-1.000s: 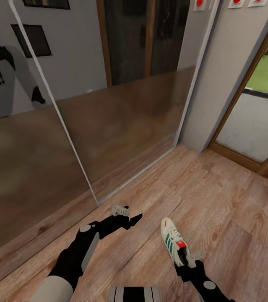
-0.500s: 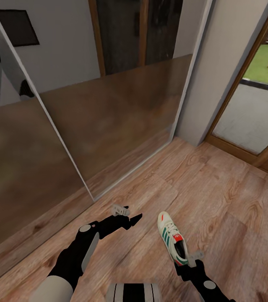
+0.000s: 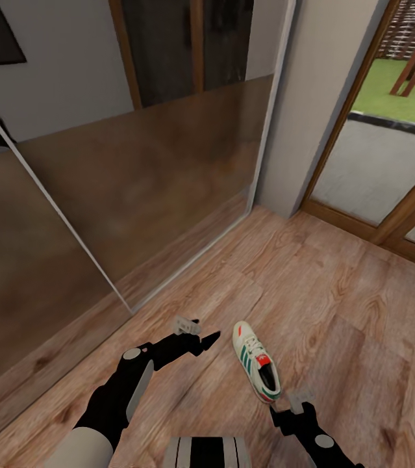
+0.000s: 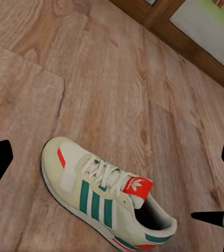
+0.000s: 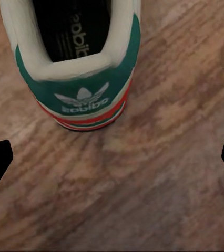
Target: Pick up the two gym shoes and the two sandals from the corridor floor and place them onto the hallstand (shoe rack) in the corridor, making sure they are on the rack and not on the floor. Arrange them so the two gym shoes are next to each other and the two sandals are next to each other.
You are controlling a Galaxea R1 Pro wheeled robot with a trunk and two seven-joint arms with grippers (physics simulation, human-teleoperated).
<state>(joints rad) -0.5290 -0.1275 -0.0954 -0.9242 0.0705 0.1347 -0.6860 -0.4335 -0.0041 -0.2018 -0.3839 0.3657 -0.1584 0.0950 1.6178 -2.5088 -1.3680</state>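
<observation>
One gym shoe [image 3: 256,369] was seen lying flat on the corridor floor [image 3: 337,305], its sole down. Its toe was pointed far and a little left, and its heel was turned near, toward the robot. No pincer was touching it.

The right gripper [image 3: 287,404] was held just near the heel, with a small gap of floor between. Its fingers were spread wide apart, and nothing was held in them. In the right wrist view the green heel [image 5: 83,89] was seen close up.

The left gripper [image 3: 202,333] was held to the left of the shoe, near its toe but apart from it. Its fingers were also spread open, with nothing in them.

A big mirror wall [image 3: 136,188] was seen on the far left, and a glass door [image 3: 369,169] on the far right.
</observation>
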